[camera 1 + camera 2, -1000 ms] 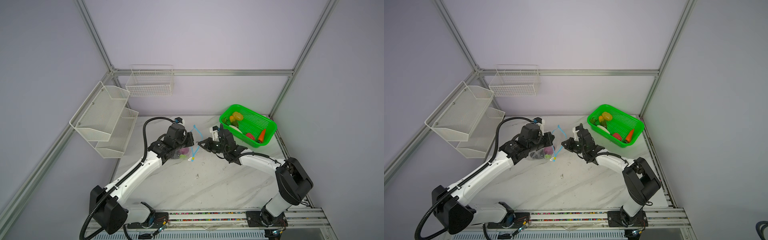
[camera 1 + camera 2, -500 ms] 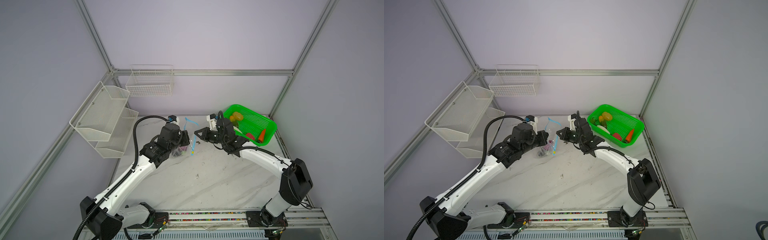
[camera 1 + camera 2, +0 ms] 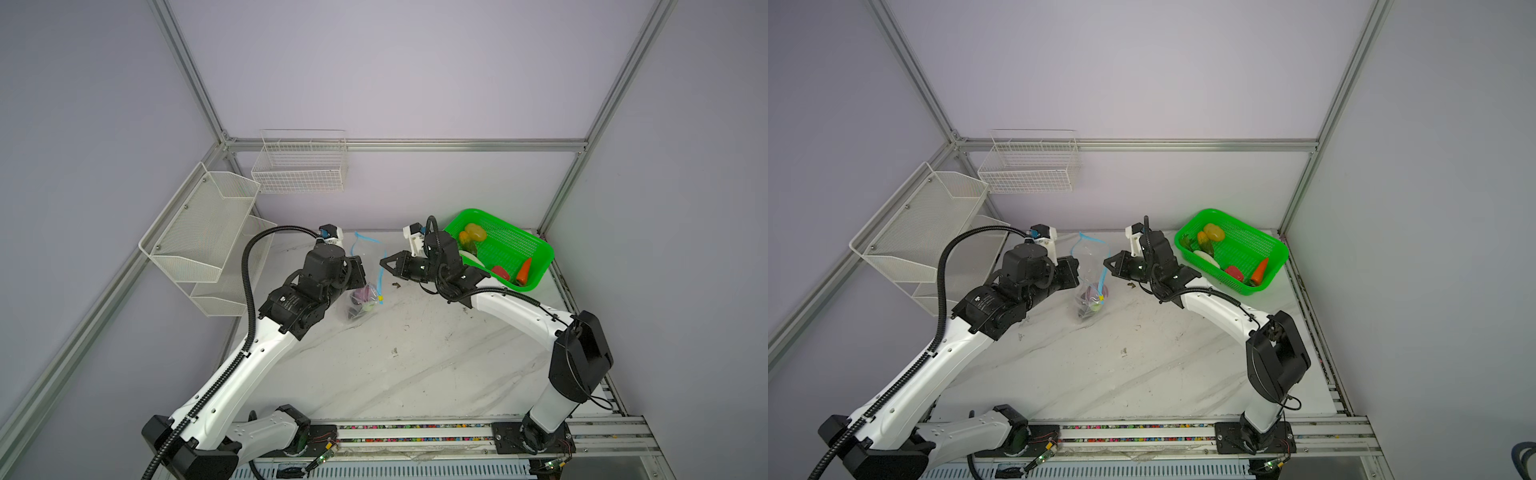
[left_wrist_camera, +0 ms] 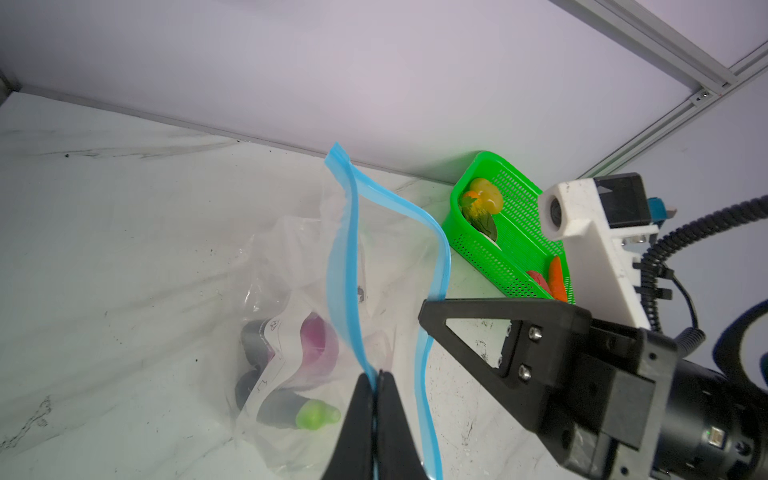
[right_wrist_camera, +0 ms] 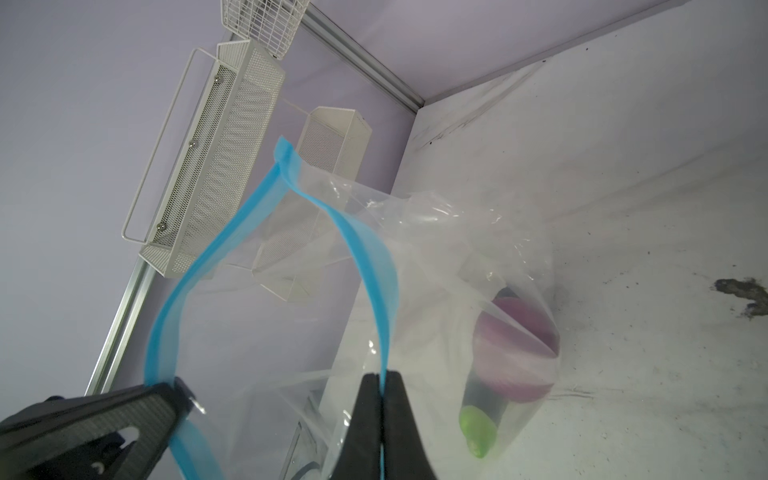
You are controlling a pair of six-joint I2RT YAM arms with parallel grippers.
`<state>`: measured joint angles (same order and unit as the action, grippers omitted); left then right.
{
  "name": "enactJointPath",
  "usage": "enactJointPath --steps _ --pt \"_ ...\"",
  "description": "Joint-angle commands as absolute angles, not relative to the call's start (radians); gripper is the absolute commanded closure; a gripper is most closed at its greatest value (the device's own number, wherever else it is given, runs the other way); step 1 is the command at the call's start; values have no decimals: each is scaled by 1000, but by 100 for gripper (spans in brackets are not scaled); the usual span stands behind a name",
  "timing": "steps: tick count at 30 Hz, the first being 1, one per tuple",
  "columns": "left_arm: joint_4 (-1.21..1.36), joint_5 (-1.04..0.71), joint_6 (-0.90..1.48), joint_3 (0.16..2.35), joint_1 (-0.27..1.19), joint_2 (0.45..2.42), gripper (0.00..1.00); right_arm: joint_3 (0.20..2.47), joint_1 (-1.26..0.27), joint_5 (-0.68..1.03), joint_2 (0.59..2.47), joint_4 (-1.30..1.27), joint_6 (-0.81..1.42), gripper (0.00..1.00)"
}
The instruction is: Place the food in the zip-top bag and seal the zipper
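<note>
Left gripper (image 4: 377,382): clamps one zipper (image 4: 343,249) lip.
Right gripper (image 5: 381,380): clamps opposite lip, holding zip-top bag (image 5: 436,249) open.
Food (image 5: 515,353): some bagged, count unclear; rest in basket (image 3: 547,259), desk's (image 3: 415,374) far-right corner.

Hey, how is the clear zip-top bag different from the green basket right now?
The zip-top bag is clear, crinkly plastic; the green basket is perforated green. The bag is held up by its zipper, pinched by the left gripper and right gripper; the basket sits untouched on the table. The bag holds a purple piece and a dark green-tipped piece; the basket holds a yellow piece, red piece and carrot. Both are open and hold toy food.
</note>
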<state>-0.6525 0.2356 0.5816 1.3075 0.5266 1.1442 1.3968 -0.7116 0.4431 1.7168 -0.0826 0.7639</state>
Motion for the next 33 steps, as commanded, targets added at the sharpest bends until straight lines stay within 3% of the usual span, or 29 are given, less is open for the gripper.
enactJointPath --steps 1,9,18,33 --pt "-675 283 546 1400 511 1091 100 1424 -725 482 1752 -137 752 100" --pt "-689 305 538 1367 497 1046 100 1443 -750 526 1820 -188 759 100" --pt "-640 203 584 1307 496 1118 100 1376 -749 512 1832 -207 740 100" --pt "-581 94 635 1244 496 1167 100 1393 -658 509 1758 -75 656 70"
